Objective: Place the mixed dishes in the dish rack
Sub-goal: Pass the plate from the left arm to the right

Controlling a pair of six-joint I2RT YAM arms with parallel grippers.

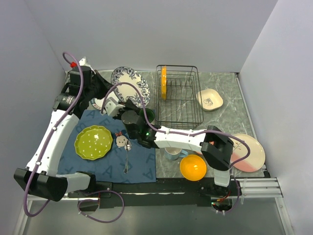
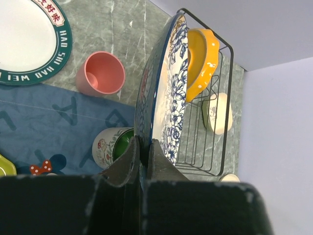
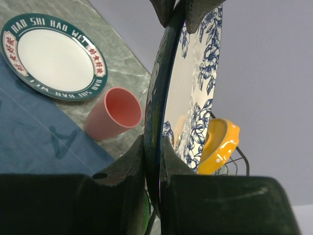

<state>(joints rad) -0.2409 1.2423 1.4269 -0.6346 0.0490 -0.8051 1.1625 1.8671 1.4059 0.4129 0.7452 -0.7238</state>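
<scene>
Plates and cups crowd round me. My left gripper (image 2: 143, 156) and right gripper (image 3: 152, 161) both pinch the smooth blue-flowered plate (image 2: 168, 98), which stands on edge. At 2 o'clock the black wire dish rack (image 2: 228, 98) holds a wavy orange plate (image 2: 203, 58). My plate may touch the rack, but the view is too tight to tell. A round pink cup (image 2: 100, 73) sits at 10 o'clock.

Place: robot lab cell staged as a kitchen.
Walls: bare grey panels (image 1: 146, 29) beyond the right pincer (image 3: 152, 143) and flanking it.
Rig: cabled arms (image 1: 181, 139), metal rail (image 1: 259, 186) behind it.
Props: blue floral plate (image 3: 195, 73) in it, dish rack (image 1: 178, 98) to its right.
</scene>
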